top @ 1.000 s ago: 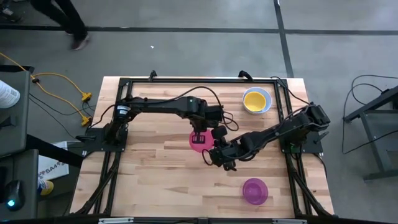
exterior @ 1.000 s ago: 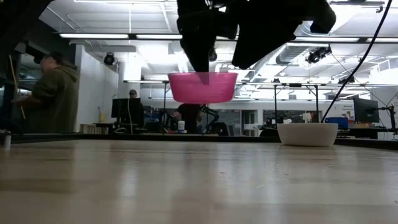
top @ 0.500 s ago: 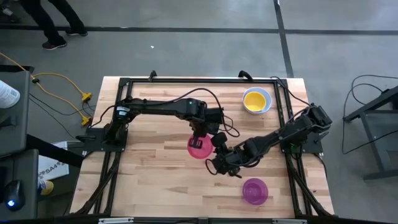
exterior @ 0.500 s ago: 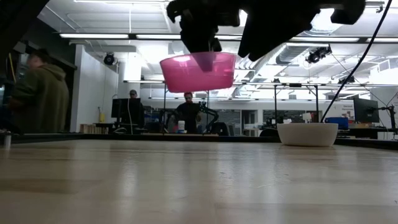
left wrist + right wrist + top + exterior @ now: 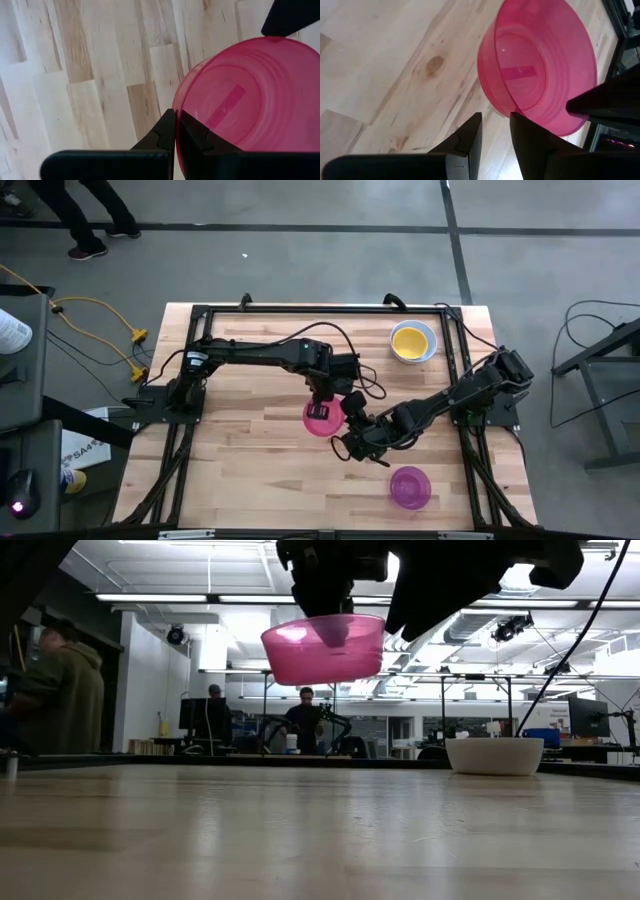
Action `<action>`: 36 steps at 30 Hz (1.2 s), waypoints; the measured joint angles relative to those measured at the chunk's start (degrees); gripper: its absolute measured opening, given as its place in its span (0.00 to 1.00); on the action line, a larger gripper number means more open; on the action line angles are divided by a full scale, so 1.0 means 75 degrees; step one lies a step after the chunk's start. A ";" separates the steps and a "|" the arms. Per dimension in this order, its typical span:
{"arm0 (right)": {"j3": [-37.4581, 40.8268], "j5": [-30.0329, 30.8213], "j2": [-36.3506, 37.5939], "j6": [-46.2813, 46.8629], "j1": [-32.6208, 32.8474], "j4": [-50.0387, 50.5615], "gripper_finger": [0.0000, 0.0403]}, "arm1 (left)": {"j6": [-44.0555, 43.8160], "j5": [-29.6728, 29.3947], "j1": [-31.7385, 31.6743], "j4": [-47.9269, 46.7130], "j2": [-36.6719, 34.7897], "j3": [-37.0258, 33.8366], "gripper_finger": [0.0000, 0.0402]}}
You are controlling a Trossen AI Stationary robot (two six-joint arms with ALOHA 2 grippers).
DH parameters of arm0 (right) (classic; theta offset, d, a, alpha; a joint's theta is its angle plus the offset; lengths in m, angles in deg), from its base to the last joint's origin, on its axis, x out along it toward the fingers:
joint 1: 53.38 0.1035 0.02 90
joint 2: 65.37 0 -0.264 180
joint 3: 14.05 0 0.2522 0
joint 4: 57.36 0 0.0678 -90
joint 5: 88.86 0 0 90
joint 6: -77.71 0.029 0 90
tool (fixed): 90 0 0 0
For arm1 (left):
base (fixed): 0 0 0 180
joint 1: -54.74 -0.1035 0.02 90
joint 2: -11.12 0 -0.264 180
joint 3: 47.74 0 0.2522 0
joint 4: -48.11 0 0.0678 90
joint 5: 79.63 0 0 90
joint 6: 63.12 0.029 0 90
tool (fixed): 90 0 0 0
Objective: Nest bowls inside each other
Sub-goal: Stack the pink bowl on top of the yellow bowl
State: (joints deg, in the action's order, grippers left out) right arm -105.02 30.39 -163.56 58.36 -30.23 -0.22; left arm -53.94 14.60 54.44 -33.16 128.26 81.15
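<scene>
the pinkish red bowl has climbed higher off the table in the last second and now hangs tilted, its rim pinched in the left gripper. the right gripper has backed off beside it, fingers apart, empty. further on sit the purple-magenta bowl and the yellow bowl nested in a pale one. nesting looks next.

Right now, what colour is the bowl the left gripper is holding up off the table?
Pinkish red, translucent. The bowl shows best in the right wrist view, pinched at its rim by the left gripper.
</scene>
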 joint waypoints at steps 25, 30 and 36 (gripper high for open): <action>0.0000 0.0714 0.0221 -0.0709 0.0048 0.0044 0.23 | 0.0524 0.0277 -0.0098 -0.0649 0.0006 -0.0200 0.01; -0.0006 -0.0187 0.0536 -0.0677 -0.0001 -0.0465 0.23 | 0.0767 0.0332 -0.0152 -0.0567 0.0006 -0.0254 0.01; -0.0006 -0.0850 0.0562 -0.0838 -0.0088 -0.0746 0.23 | 0.0980 0.0421 -0.0152 -0.0402 0.0006 -0.0254 0.01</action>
State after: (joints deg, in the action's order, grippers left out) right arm -105.07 24.02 -159.34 52.08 -30.89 -5.82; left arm -46.59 17.76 53.31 -36.17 128.31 79.25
